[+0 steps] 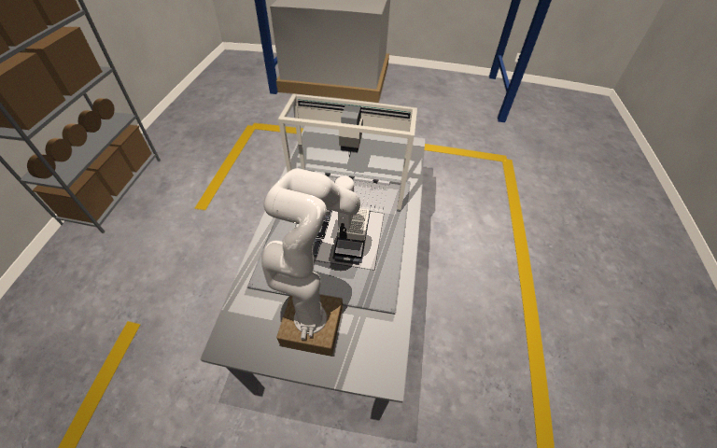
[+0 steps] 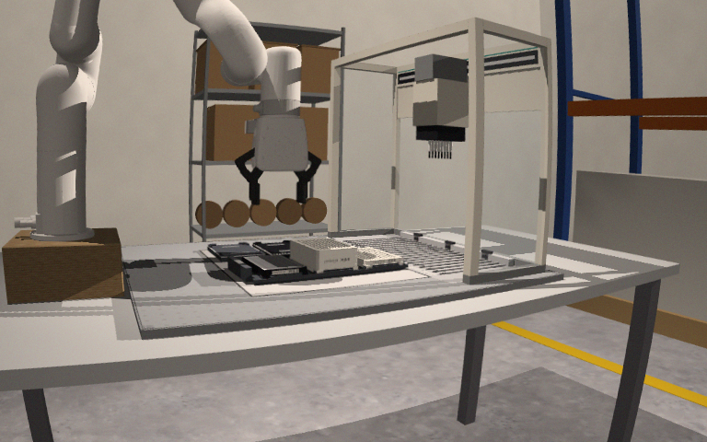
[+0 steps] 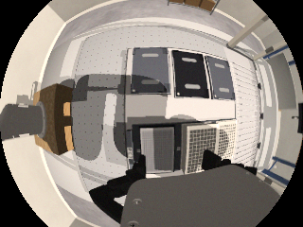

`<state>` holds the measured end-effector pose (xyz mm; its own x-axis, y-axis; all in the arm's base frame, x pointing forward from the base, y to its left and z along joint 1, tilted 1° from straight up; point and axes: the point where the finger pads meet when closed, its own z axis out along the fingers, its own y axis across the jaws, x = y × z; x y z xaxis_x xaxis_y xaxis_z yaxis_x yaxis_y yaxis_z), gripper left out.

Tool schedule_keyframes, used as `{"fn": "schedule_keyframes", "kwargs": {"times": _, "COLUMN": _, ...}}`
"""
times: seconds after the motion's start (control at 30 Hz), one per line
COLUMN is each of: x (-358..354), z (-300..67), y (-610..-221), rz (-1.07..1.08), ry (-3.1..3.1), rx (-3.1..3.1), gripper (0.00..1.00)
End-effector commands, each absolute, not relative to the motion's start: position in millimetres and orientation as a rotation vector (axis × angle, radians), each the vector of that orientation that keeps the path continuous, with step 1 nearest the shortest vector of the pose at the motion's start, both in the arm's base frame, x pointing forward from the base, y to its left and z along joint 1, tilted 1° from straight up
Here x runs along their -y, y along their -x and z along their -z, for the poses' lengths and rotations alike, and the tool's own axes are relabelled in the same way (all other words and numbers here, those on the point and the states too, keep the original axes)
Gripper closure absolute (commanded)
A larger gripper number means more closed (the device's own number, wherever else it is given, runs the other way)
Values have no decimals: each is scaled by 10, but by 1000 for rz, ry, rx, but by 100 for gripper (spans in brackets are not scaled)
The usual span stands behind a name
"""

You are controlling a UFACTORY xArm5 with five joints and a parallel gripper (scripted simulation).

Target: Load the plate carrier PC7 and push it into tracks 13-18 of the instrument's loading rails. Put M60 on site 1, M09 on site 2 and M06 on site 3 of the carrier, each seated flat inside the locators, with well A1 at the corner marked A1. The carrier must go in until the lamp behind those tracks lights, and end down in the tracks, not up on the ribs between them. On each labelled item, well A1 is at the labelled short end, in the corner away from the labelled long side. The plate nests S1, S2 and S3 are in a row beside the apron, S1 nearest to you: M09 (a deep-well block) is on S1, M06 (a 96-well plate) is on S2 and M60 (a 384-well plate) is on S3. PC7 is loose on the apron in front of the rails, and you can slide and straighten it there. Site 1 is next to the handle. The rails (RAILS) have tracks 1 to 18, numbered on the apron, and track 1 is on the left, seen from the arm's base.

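- My gripper [image 2: 279, 200] hangs above PC7 [image 2: 312, 274], fingers pointing down, well apart from anything below. Jaws wide, nothing between them.
- PC7 = dark carrier lying on the pale apron [image 2: 333, 284] on the counter [image 2: 365, 333], in front of the rails [image 2: 417, 252]. Not in the tracks.
- On PC7, handle end first: a flat dark plate [image 2: 273, 263] nearest the handle, then a tall white deep-well block [image 2: 323, 253], then a low white plate [image 2: 377, 255] at the end of PC7 toward the rails. Looks like all three sites filled; labels too small to read, so I cannot tell which M no. is which except by shape (deep block = M09).
- Wrist view: dark plate [image 3: 157, 148] and white gridded block [image 3: 203, 148] side by side on PC7, just past my fingers.
- Three dark nests [image 3: 189, 75] in a row on the far side of PC7 from my wrist housing; in wrist view they show only dark faces w/ pale label strips.
- Exterior view: nests [image 2: 234, 250] sit behind PC7, on the arm-base side of the rails.
- Instrument frame [image 2: 475, 156] stands over the rails beyond PC7; pipette head [image 2: 440, 104] hangs under its top bar.
- A1 corners and locator seating: can't judge at this res.
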<state>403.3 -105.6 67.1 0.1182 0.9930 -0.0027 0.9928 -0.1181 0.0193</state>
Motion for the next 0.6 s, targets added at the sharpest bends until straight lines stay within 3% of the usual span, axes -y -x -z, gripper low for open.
{"fn": "schedule_keyframes", "kwargs": {"times": 0.0, "x": 903, "z": -665, "y": -4243, "rz": -35, "ry": -2343, "rx": -2075, "gripper": 0}}
{"fn": "schedule_keyframes", "kwargs": {"times": 0.57, "x": 421, "z": -625, "y": -4818, "rz": -35, "ry": -2343, "rx": -2075, "gripper": 0}}
